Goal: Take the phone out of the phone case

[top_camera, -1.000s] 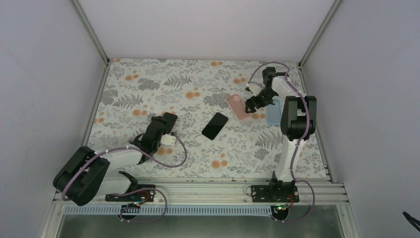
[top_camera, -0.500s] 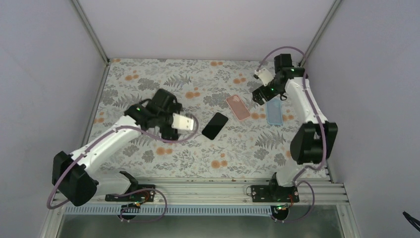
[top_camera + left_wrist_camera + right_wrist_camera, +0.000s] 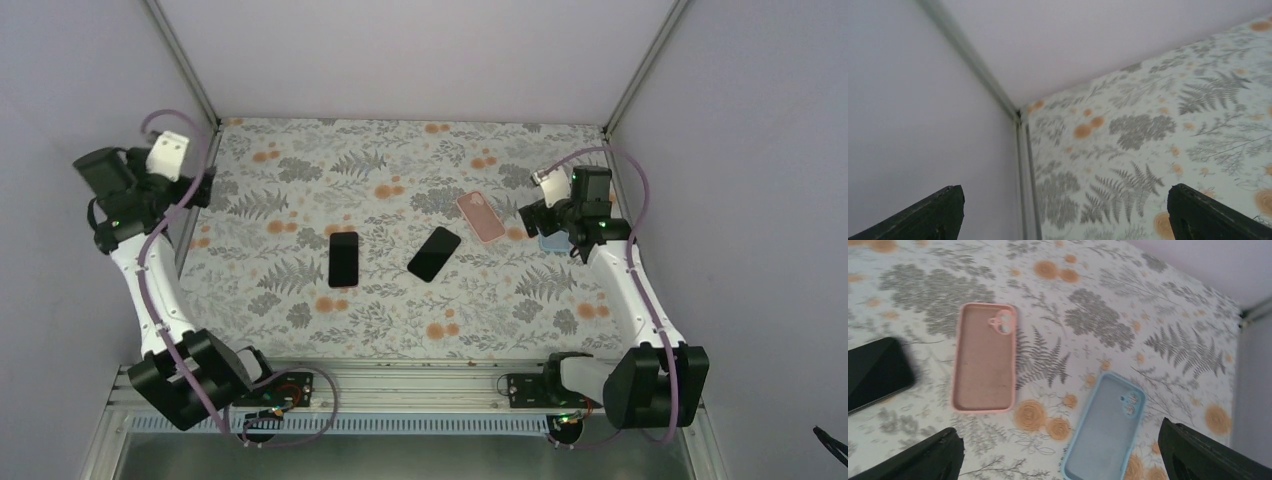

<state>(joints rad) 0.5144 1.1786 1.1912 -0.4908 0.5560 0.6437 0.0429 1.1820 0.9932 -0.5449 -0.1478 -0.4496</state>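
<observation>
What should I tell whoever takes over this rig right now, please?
Left gripper: open, empty, raised by the far-left corner.
Right gripper: open, empty, above the cases.
Pink case and blue case: both empty, inside up, apart, at the right of the table.
Left phone and right phone: bare, mid-table, touching nothing else.
Done: both phones appear out of their cases.
Left: seemingly nothing but parking the arms.
</observation>
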